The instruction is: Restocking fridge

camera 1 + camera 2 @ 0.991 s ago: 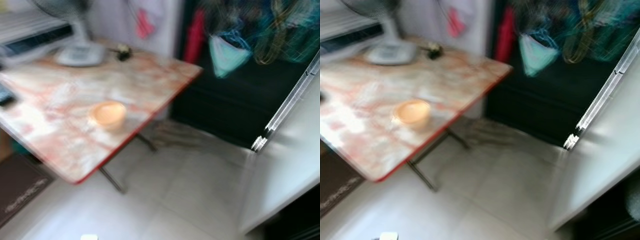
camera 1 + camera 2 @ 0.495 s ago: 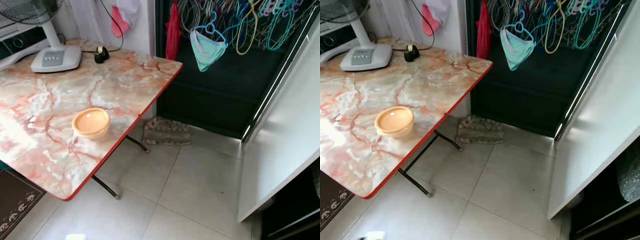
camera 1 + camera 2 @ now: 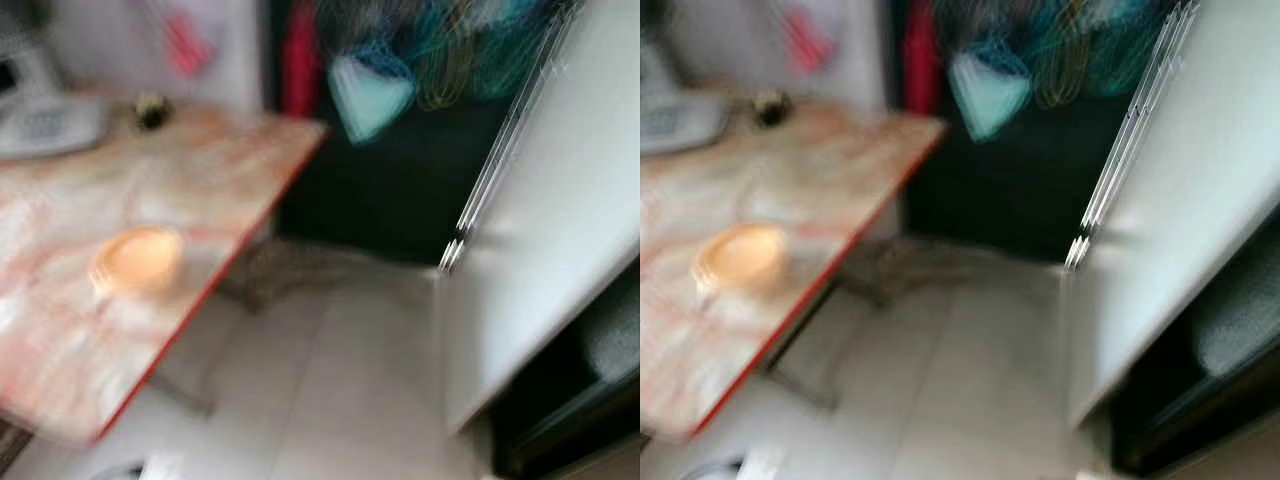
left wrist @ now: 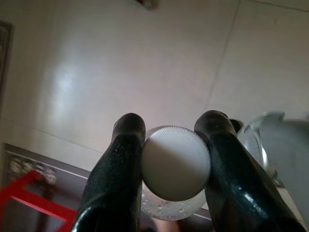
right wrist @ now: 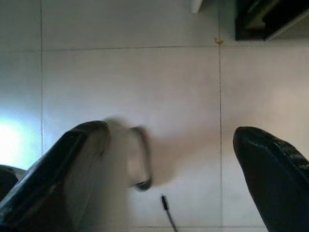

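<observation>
Carry step of restocking, judged from the blurred head views. Left tool (image 4: 169, 169) is clamped on a bottle (image 4: 175, 166), its white cap between the fingers (image 4: 120, 169), above the tiled floor (image 4: 120, 63). Right tool (image 5: 178, 169) hangs wide, holding nothing. Counter (image 3: 120, 250) with orange bowl (image 3: 135, 262) lies at ten o'clock; white panel at two o'clock. Next: turn toward the fridge and shelve the bottle.

Place: a lived-in home, kitchen corner
Evidence: white panel, marble-patterned folding worktop (image 3: 120, 240) with an orange bowl (image 3: 135, 262), hangers (image 3: 450, 50), tiled floor (image 3: 340, 400)
</observation>
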`<state>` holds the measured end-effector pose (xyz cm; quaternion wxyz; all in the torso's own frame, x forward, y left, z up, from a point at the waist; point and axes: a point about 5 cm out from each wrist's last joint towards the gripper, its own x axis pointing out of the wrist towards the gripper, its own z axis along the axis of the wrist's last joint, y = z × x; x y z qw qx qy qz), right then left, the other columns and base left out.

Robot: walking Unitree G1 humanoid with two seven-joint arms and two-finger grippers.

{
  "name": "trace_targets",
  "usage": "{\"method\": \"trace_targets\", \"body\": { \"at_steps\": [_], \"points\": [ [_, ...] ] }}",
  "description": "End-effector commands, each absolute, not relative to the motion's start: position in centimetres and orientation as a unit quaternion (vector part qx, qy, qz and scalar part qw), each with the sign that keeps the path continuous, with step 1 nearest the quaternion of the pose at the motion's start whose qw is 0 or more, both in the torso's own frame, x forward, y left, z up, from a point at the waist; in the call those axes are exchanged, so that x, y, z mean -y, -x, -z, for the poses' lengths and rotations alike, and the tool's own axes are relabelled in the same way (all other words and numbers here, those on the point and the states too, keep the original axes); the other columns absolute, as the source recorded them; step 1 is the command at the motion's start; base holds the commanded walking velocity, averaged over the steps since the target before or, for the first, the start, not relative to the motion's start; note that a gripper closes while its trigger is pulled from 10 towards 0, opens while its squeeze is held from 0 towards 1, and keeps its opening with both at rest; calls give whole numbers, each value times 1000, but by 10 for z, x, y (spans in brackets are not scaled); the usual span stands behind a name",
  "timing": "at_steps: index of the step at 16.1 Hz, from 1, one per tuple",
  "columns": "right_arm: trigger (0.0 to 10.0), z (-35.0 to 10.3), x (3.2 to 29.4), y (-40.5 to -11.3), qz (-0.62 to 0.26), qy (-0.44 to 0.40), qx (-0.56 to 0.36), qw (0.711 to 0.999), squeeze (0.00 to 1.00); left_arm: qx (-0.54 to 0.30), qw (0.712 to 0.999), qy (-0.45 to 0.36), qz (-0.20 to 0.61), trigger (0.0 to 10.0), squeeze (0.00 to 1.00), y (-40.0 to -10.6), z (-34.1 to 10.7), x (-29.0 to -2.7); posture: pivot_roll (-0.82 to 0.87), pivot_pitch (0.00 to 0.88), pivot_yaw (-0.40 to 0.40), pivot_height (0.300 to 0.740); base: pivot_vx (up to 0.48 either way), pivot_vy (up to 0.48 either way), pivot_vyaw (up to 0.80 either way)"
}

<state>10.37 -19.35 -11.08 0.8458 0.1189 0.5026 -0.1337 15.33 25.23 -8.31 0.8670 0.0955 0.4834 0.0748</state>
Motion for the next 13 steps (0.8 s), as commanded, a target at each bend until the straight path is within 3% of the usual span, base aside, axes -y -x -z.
{"method": "trace_targets", "body": {
  "at_steps": [1, 4, 9, 13],
  "points": [
    [10000, 111, 199, -101, 142, -116, -503, 844, 0, -485, 867, -90, -68, 10000, 0, -155, 83, -252, 131, 0, 11, 740, 0, -300, -800],
    [10000, 111, 199, -102, 143, -117, -503, 844, 0, -490, 864, -86, -74, 10000, 0, -150, 83, -257, 132, 0, 10, 740, 0, 0, -800],
    [10000, 111, 199, -102, 142, -118, -502, 845, 0, -489, 867, -73, -68, 10000, 0, -154, 89, -233, 132, 0, 12, 740, 0, 0, -800],
    [10000, 111, 198, -102, 142, -118, -503, 844, 0, -485, 868, -78, -76, 10000, 0, -160, 82, -248, 130, 0, 14, 740, 0, 0, -800]
  ]
}}
